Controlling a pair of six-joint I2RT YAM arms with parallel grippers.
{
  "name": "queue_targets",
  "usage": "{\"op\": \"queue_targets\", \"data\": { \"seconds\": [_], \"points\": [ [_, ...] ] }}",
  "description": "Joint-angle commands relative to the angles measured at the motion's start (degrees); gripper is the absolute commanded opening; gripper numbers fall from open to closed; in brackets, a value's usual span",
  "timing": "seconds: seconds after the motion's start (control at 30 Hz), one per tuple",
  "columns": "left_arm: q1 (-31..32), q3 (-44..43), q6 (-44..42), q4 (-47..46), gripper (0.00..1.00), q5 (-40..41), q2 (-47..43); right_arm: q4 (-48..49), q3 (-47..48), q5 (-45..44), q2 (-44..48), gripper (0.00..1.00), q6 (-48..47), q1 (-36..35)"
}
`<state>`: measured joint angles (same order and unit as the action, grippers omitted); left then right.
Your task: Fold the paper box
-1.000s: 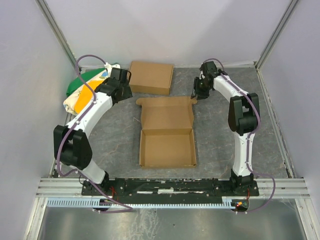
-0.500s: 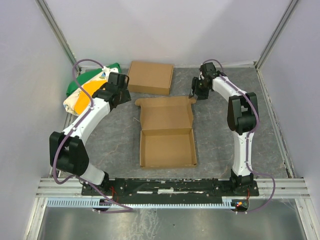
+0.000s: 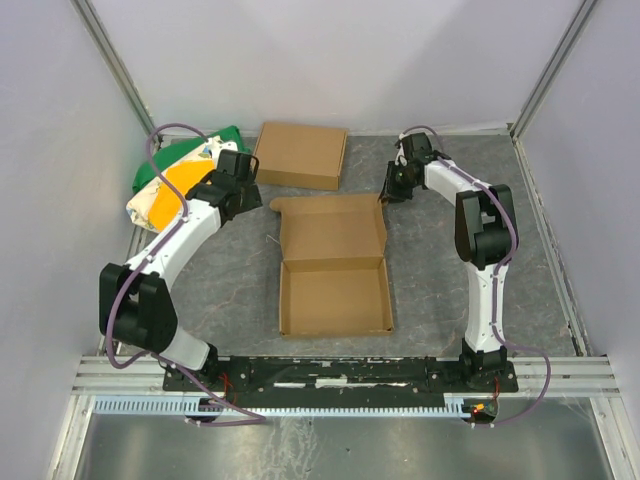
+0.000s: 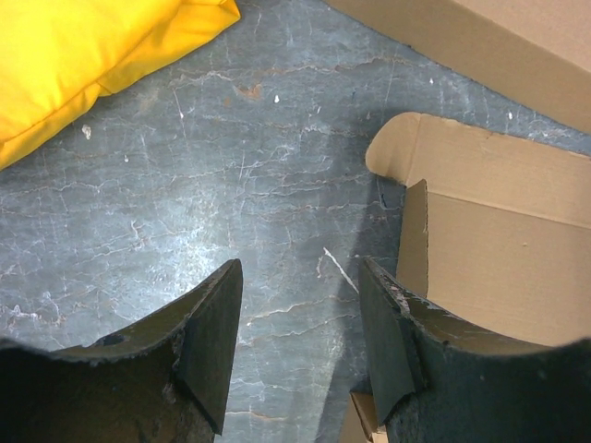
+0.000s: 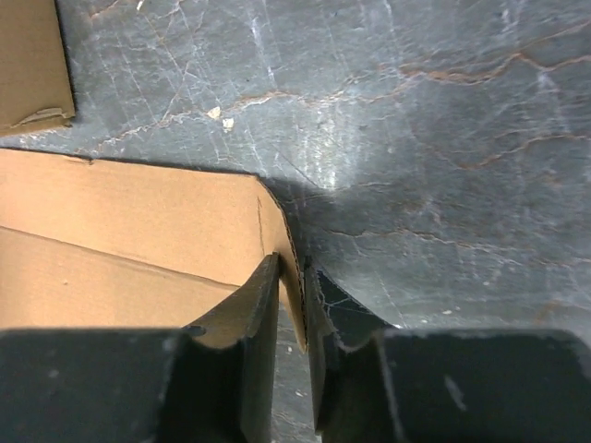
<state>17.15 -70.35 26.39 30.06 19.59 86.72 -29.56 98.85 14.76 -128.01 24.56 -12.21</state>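
Observation:
The paper box (image 3: 333, 265) lies open mid-table, its tray near me and its lid flat on the far side. My right gripper (image 3: 390, 192) is at the lid's far right corner. In the right wrist view it (image 5: 293, 268) is closing on the lid's upright right corner tab (image 5: 288, 242). My left gripper (image 3: 252, 195) is open and empty beside the lid's far left corner. In the left wrist view it (image 4: 300, 272) hangs over bare table, with the rounded tab (image 4: 397, 148) and the left side flap (image 4: 416, 231) just to its right.
A ready-made brown box (image 3: 302, 154) sits just beyond the lid, also in the left wrist view (image 4: 480, 37). A green, yellow and white bag (image 3: 170, 180) lies at the far left, its yellow part in the left wrist view (image 4: 83, 55). Grey walls enclose the table.
My left gripper has moved only slightly toward me, still near the lid's left corner. The right gripper has been closing on the lid's right corner tab.

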Motion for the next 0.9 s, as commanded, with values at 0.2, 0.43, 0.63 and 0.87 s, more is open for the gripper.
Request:
{"op": "queue_targets", "data": {
  "seconds": [0.2,0.43,0.63,0.87],
  "points": [
    [-0.1,3.5,0.9,-3.9,0.59,-1.1,-4.0,13.7,-9.7,4.5,9.1,0.13,2.0,0.1],
    [-0.1,7.5,1.9,-6.5,0.58,-3.6,-7.7,19.8,-17.2,4.6,16.5,0.12,2.3,0.2],
    [0.0,10.7,2.0,-7.7,0.57,-5.1,-12.1,23.9,-23.4,4.9,24.5,0.11,2.9,0.1],
    [0.0,15.4,3.4,-9.8,0.55,-6.0,-18.8,27.9,-32.7,4.8,36.9,0.1,2.9,0.1]
  ]
}}
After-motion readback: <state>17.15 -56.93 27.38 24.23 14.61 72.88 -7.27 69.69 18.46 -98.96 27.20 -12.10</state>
